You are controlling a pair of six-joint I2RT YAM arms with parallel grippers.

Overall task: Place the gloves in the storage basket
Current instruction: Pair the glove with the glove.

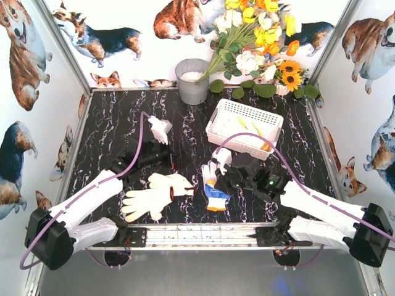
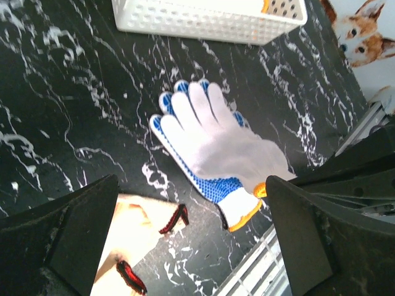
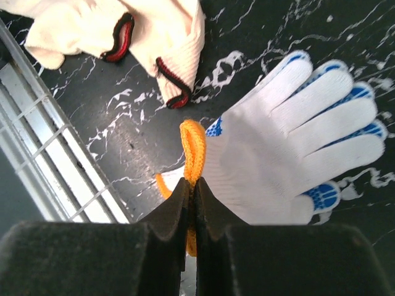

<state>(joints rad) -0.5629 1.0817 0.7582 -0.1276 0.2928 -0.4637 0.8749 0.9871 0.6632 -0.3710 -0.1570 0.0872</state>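
Two white gloves with blue dots and orange cuffs lie stacked on the black marble table in front of the right arm. My right gripper (image 3: 191, 182) is shut on the folded orange cuff of the upper glove (image 3: 290, 148); from above, the gripper (image 1: 222, 192) sits at the glove's right side. Two cream gloves with red-black cuffs (image 1: 154, 194) lie to its left. My left gripper (image 2: 191, 185) hangs open and empty above the table, between the cream gloves (image 2: 133, 228) and the blue-dotted gloves (image 2: 216, 148). The white storage basket (image 1: 234, 142) stands behind, with yellow-patched gloves inside (image 1: 262, 132).
A grey metal bucket (image 1: 192, 80) stands at the back, next to a bunch of flowers (image 1: 253, 43). A metal rail (image 1: 203, 234) runs along the near table edge. Printed walls close in the left, right and back sides.
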